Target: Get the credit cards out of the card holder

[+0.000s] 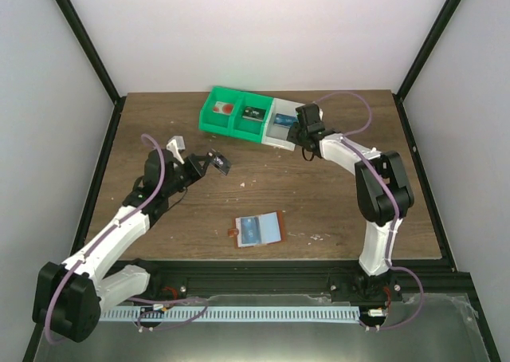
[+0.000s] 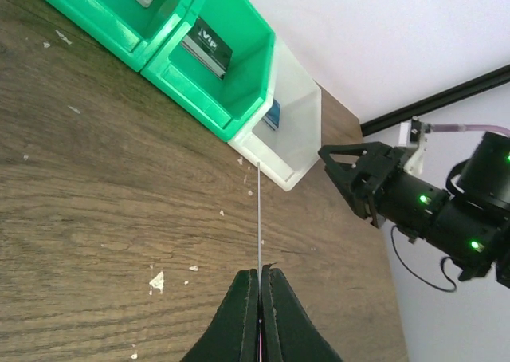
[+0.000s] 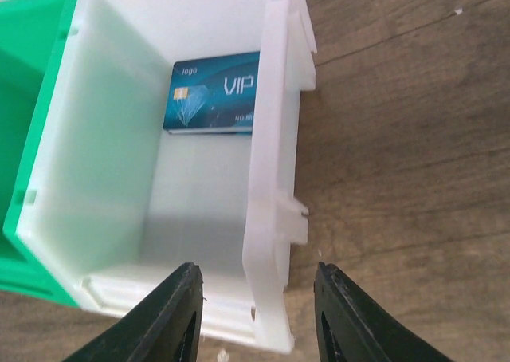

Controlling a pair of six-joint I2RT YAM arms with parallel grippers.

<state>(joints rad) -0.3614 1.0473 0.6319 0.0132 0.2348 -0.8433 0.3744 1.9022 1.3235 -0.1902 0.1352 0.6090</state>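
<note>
The card holder (image 1: 257, 229) lies open on the table, reddish-brown outside, pale blue inside. My left gripper (image 1: 219, 163) is shut on a thin card (image 2: 260, 218), seen edge-on, held above the table in front of the bin's left part. My right gripper (image 1: 300, 140) is open and empty. Its fingers (image 3: 179, 314) straddle the right wall of the bin's white compartment (image 3: 267, 163). A blue VIP credit card (image 3: 213, 103) lies in that compartment, and also shows in the left wrist view (image 2: 273, 115).
The bin's middle green compartment (image 2: 239, 91) holds a black VIP card (image 2: 209, 47). The left green compartment holds a reddish item (image 1: 225, 108). White flecks (image 2: 157, 280) dot the wood. Black frame posts stand at the table's back corners.
</note>
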